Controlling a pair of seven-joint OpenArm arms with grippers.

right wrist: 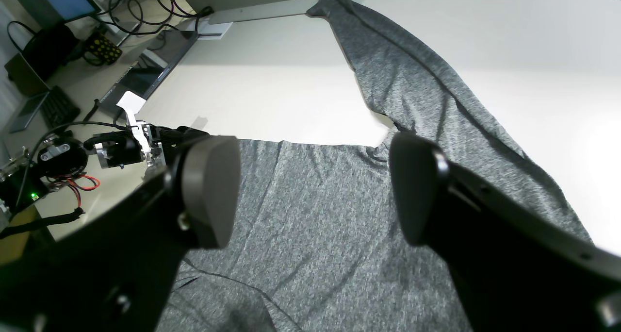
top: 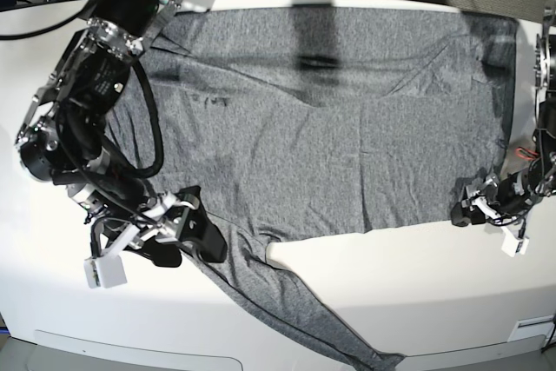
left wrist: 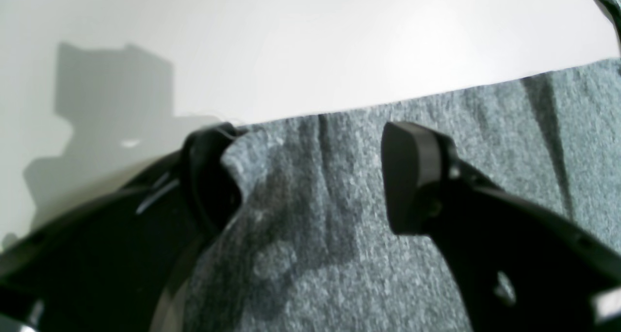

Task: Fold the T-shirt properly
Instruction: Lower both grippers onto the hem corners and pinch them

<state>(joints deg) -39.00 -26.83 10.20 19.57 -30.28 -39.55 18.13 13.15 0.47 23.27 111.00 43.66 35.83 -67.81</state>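
Base view, T-shirt point(top: 347, 128) spread on white table point(top: 434, 301), left fingers point(left wrist: 412, 176) spread apart, right fingers point(right wrist: 213, 196) likewise

A white tabletop point(top: 452, 284) carries the scene. A grey long-sleeved T-shirt point(top: 347, 136) lies spread flat across its far half, lightly wrinkled, with one sleeve point(top: 287, 314) trailing diagonally over the bare surface toward the near edge.
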